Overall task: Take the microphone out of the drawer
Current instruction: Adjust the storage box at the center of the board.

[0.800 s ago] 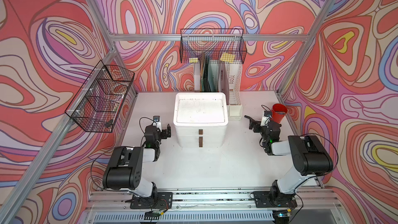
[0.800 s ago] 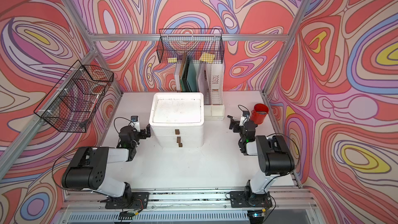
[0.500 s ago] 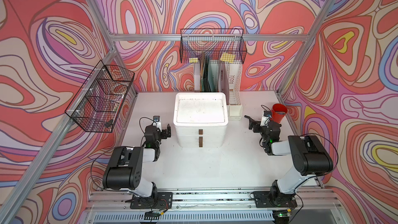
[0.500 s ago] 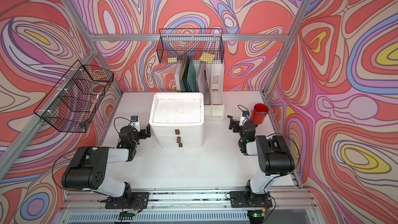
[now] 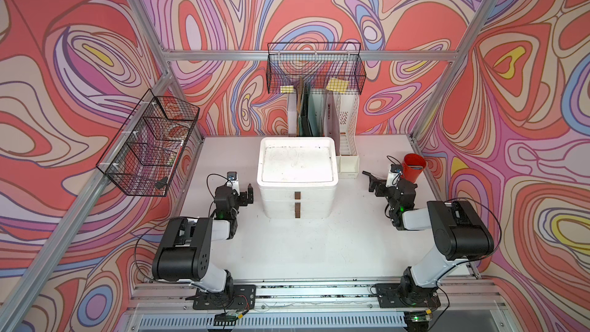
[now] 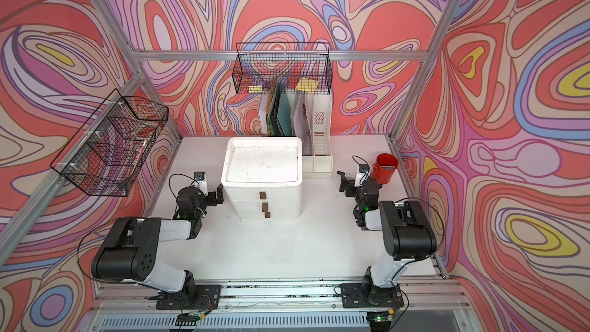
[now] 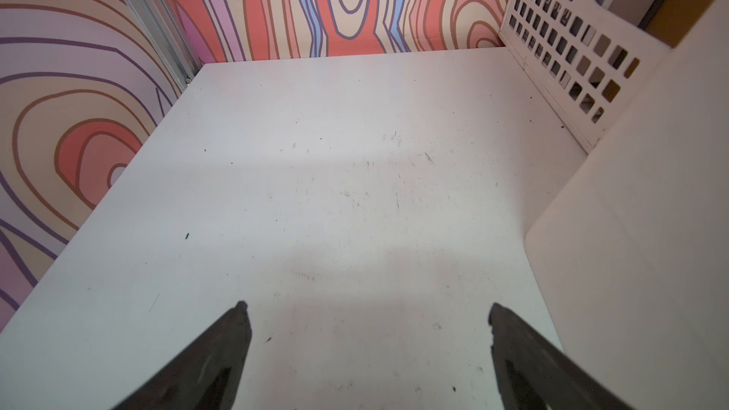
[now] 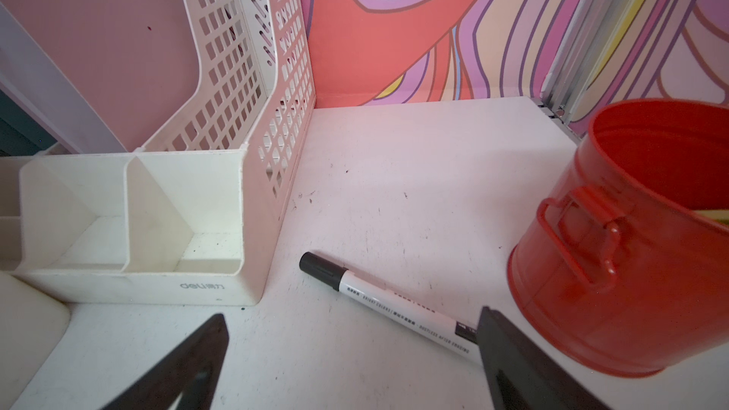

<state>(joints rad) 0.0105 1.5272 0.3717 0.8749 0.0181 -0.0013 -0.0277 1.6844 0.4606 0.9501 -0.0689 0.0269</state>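
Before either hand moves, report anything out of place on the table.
Only a black-capped marker: it lies loose on the table between the white organizer and the red bucket, not stored in either.

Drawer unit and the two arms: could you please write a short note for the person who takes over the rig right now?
Left gripper: jaws open, empty, beside the white drawer unit.
Right gripper: jaws open, empty, low over the table, near a marker and a red bucket.
Microphone: not visible; both drawers look shut.
Done: nothing yet.
Left: pull a drawer open, find the microphone, lift it out.
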